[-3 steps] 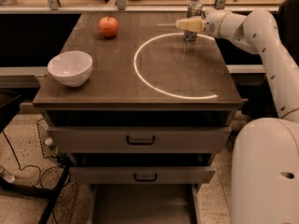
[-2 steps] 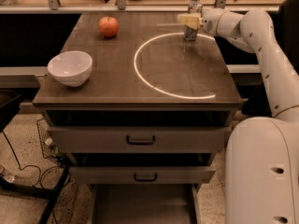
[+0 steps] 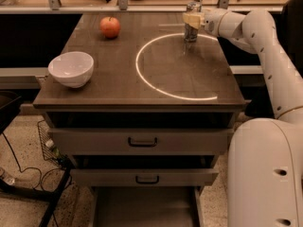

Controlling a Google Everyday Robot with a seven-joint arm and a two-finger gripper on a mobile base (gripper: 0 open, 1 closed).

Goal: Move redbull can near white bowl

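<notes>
1. Since a second ago, the gripper (image 3: 191, 19) has edged a little toward the far edge of the table (image 3: 118, 86). The drink can (image 3: 190, 32) has not gone with it. Everything else is where it was.
2. I see the gripper at the far right of the table top. Its pale fingers (image 3: 188, 18) are clamped across the upper part of the can.
3. The can stands upright in that grip, slim and silvery, with its shiny top showing above the fingers. I cannot tell whether its base touches the wood or hangs just above it.
4. The can sits at the far rim of a ring of light (image 3: 137, 65) cast on the right half of the table.
5. The white bowl (image 3: 71, 69) rests at the front left corner, well apart from the can and diagonally across the table from it.
6. A red-orange apple (image 3: 110, 27) lies at the far left, behind the bowl and level with the can.
7. My white arm (image 3: 265, 41) reaches in from the right side.
8. Under the table top are three drawers (image 3: 143, 141), one above the other, the upper two each with a dark handle and the lowest pulled open.
</notes>
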